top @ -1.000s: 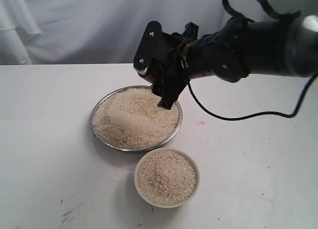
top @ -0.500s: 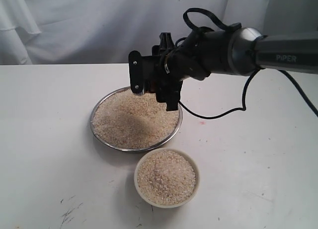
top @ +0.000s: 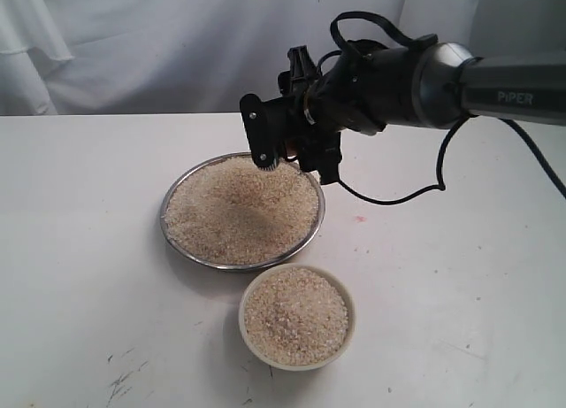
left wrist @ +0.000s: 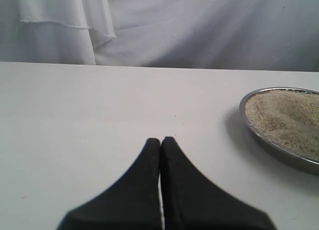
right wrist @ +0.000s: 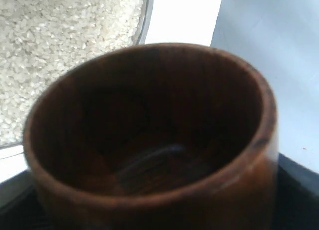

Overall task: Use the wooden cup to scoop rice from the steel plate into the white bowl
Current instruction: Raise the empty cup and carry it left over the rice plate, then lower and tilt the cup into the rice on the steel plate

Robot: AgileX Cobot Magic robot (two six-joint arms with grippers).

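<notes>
The steel plate (top: pixel 163 215) holds a broad heap of rice (top: pixel 239 209). In front of it the white bowl (top: pixel 352 318) is filled with rice (top: pixel 294 315) close to its rim. My right gripper (top: pixel 296 160) hangs over the plate's far right edge, shut on the wooden cup (right wrist: pixel 239 190). The cup's dark inside faces the right wrist camera and looks empty, with plate rice (right wrist: pixel 65 40) beyond it. In the exterior view the fingers mostly hide the cup. My left gripper (left wrist: pixel 160 140) is shut on nothing, over the table beside the plate (left wrist: pixel 269 142).
A black cable (top: pixel 398 200) loops from the right arm down over the table right of the plate. White cloth (top: pixel 133 45) hangs behind the table. Dark scuff marks (top: pixel 119 381) lie near the front left.
The right gripper with the cup swung down and back over the plate's far side, then shifted a little right toward the far right rim. The left gripper has not moved.
</notes>
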